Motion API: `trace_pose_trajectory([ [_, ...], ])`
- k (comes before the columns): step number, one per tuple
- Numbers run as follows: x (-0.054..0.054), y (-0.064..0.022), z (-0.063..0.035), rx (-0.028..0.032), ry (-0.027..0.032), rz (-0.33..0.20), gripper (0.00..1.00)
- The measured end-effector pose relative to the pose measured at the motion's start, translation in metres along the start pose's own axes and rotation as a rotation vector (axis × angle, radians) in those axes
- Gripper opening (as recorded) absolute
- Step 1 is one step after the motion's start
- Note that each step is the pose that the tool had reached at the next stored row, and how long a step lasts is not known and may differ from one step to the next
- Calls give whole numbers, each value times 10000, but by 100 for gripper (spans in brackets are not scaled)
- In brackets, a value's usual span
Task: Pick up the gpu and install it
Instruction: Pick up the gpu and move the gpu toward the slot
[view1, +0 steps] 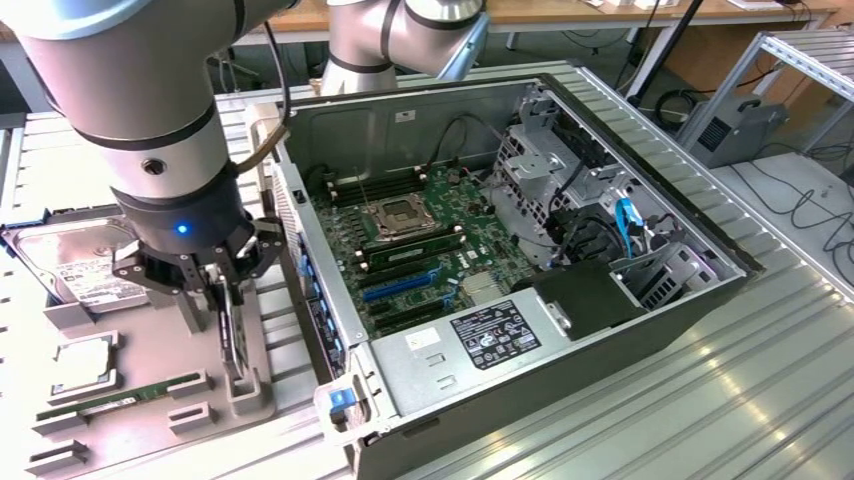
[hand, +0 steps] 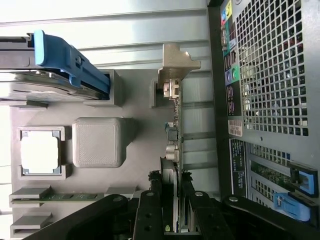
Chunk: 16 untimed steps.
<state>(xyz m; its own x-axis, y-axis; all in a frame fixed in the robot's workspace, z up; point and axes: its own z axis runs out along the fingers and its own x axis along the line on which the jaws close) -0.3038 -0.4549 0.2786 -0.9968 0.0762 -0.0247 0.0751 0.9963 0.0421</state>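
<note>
The gpu (view1: 236, 340) stands on edge as a thin dark strip in a grey holder (view1: 248, 395), on the tray at the exterior view's left of the open computer case (view1: 534, 250). In the wrist view the gpu (hand: 175, 135) runs from between my fingers to its silvery end bracket (hand: 176, 62). My gripper (view1: 220, 305) comes down onto it from above. The gripper (hand: 172, 215) has a black finger pressed against each face of the card, so it is shut on it. The card still sits in its holder. Blue card slots (view1: 400, 285) lie on the motherboard inside the case.
On the grey tray (view1: 147, 440) lie a silver hard drive (view1: 80, 265), a processor chip (view1: 83, 362) and a green RAM stick (view1: 114, 400). The case's perforated rear wall (hand: 270, 75) stands close beside the card. Cables and a drive cage (view1: 547, 170) crowd the case's far side.
</note>
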Motion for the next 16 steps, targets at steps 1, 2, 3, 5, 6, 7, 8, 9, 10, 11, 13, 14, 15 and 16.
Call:
trace_pose_trajectory([
  [1, 0, 1, -11, 0, 0, 0, 26],
  [2, 0, 1, -20, 0, 0, 0, 26],
  [3, -1, 2, -29, 1, 0, 0, 26],
  [5, -1, 4, -50, 0, -1, 0, 26],
  [6, -1, 5, -60, 0, 0, 0, 26],
  [7, -2, 6, -81, 1, 0, 0, 26],
  [8, -2, 8, -99, 0, 0, 0, 26],
  [9, -2, 9, -111, 1, 1, 0, 26],
  [10, -2, 11, -122, 0, 0, 0, 26],
  [11, -3, 12, -130, 1, 0, 0, 26],
  [13, -3, 15, -149, 0, 0, 0, 26],
  [14, -3, 16, -158, 0, 0, 0, 26],
  [15, -3, 17, -171, 1, 0, 0, 26],
  [16, -4, 19, -190, 1, 1, 0, 26],
])
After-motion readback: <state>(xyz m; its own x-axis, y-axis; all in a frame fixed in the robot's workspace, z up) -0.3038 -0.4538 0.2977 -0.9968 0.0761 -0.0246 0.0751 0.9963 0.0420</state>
